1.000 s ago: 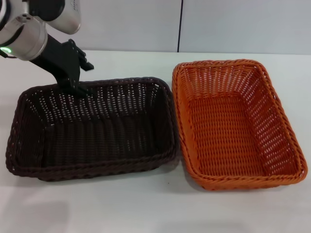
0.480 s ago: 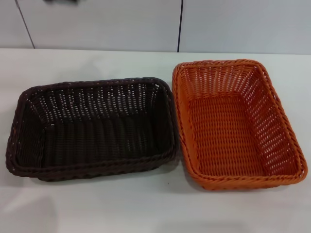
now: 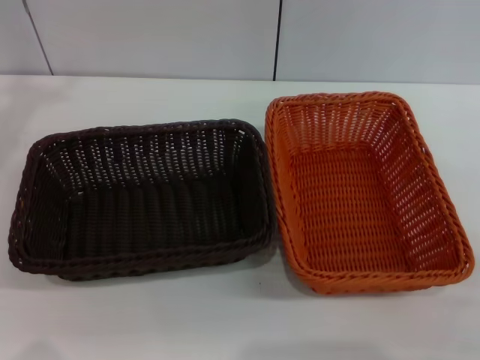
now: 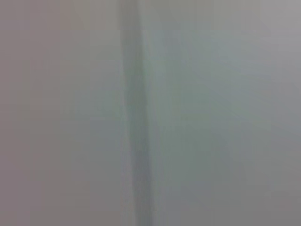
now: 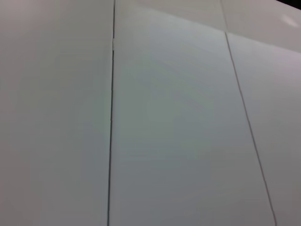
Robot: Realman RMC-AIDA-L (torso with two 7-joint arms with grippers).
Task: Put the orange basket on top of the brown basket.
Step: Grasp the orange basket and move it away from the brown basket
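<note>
The stacking had not begun: the orange basket [image 3: 365, 191] sat on the white surface [image 3: 225, 322] just beside the brown basket [image 3: 142, 199], on the robot's right, rims nearly touching, both empty. Neither end effector appeared in any view; both wrist views showed only blank pale panels, so their opening could not be told. Next, an arm would need to reach the orange basket's rim and grip it

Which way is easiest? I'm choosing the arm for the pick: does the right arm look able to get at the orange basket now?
Probably yes. The orange basket sits open on the robot's right, beside the brown basket, with nothing over it. Neither gripper is in view.
</note>
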